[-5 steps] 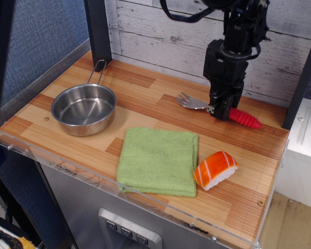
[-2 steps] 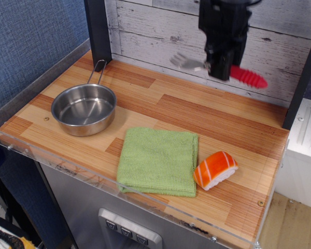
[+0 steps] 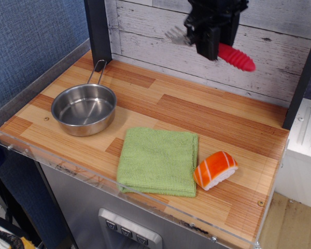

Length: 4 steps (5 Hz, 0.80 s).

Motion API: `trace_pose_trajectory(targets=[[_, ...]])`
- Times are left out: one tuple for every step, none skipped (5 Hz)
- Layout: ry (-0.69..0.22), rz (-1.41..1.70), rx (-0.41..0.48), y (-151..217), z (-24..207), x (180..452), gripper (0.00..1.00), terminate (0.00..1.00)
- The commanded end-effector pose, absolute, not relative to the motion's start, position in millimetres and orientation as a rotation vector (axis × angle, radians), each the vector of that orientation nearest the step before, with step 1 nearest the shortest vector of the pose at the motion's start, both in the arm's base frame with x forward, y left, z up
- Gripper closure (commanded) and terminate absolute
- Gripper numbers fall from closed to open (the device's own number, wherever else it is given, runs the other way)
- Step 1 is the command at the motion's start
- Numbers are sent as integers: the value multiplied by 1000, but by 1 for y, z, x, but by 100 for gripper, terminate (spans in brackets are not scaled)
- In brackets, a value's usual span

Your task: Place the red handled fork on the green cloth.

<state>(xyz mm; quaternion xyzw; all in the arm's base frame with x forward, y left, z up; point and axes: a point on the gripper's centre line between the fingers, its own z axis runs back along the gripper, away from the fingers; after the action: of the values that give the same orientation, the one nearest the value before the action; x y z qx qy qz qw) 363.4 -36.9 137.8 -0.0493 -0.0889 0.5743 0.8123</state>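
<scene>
The tool [image 3: 207, 42] is clamped on the red handled fork [image 3: 237, 57], held high over the far right of the surface [image 3: 160, 104]. The pickup looks done; carrying it to the green cloth [image 3: 158, 161] at the near edge and releasing remain.

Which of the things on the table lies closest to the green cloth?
The salmon sushi piece, at the green cloth's right edge; the steel pan sits clearly apart.
</scene>
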Motion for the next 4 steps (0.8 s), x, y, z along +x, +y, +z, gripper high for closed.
trace_pose_trajectory(targets=[[-230,948,-149,-23,159,349,100,0],[-203,825,-171,-16,150,333,100,0],[-182,687,-185,-9,138,323,100,0],[-156,589,-173,-2,122,318,100,0]])
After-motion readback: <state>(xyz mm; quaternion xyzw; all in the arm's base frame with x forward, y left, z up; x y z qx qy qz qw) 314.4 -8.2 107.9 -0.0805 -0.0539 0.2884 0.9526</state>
